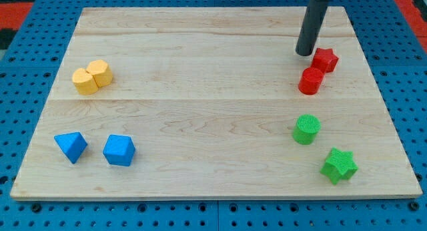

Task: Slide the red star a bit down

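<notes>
Camera view shows my tip (304, 54), a gripperless end effector, near the desk's (200, 91) top-right corner, just left of the red star (325, 59), needing repositioning above it to push down.

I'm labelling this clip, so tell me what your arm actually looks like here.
Only a straight dark grey rod shows, round and smooth, entering from the view's top. My tip is blunt and plain. No cables, markings or sleeve are visible. It sits just left of the red star.

my tip (305, 53) rests on the wooden tabletop (200, 97) just left of the red star (325, 59), near the view's top right; a red cylinder (311, 81) touches the star's lower left, with a green cylinder (306, 129) and green star (339, 165) below.
</notes>
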